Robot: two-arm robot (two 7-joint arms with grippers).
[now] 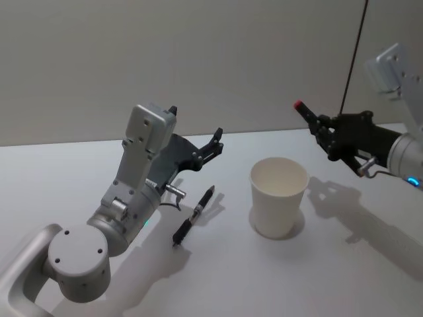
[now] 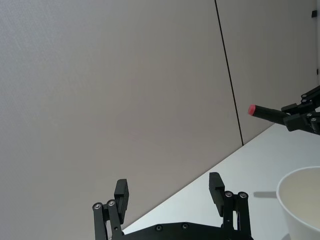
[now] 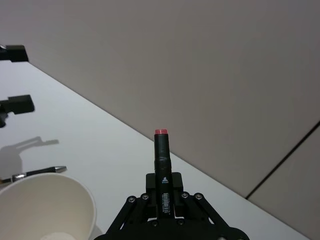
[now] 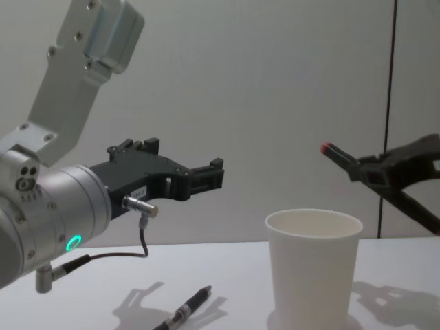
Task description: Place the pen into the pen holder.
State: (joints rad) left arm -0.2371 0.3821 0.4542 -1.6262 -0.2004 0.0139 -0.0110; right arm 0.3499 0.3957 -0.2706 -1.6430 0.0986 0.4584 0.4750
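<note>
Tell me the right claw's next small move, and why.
Probably carry the right claw leftward until it is over the pen holder's mouth. It is shut on a red-tipped pen in the air, off to the holder's right. The left claw hangs open near a second pen on the table.

The red-tipped pen (image 3: 163, 165) has its middle clamped in the right gripper (image 3: 163, 186), and the print on its barrel is too small to read. The cup (image 2: 300, 210) is cut off by the frame in both wrist views. In the chest view the black pen (image 4: 187, 307) lying on the desk runs out past the bottom edge. From the right wrist, just the fingertips of the left gripper (image 3: 20, 78) are in frame
</note>
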